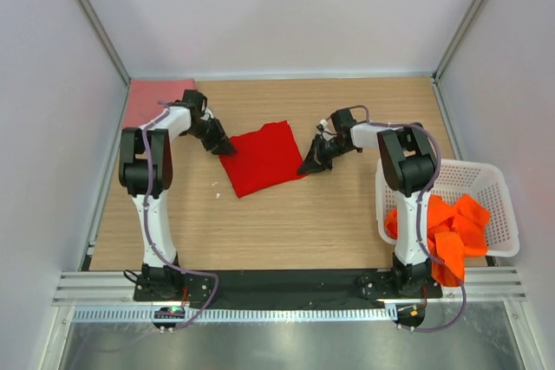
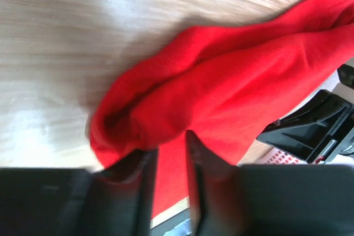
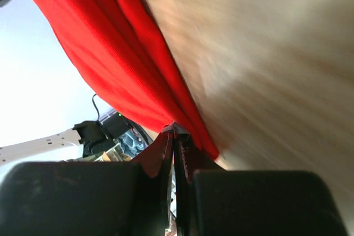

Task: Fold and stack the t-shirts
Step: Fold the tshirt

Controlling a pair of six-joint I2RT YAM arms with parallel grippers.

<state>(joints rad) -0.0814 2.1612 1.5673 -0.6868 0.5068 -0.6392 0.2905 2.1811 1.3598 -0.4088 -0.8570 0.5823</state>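
The red t-shirt point(image 1: 263, 158) lay folded at the centre of the top view, soft, light and limp, likely to sag between holds. The left gripper point(image 1: 222, 146) was opening at its left corner and the right gripper point(image 1: 310, 165) clamped on its right edge; doubled edges probably gave the surest purchase.

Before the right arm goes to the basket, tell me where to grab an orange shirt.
Take the orange shirt by the flap draped over the basket's near rim, coming from above. It hangs free outside the lattice, so a pinch should close around it. The right gripper now pinches the red shirt.
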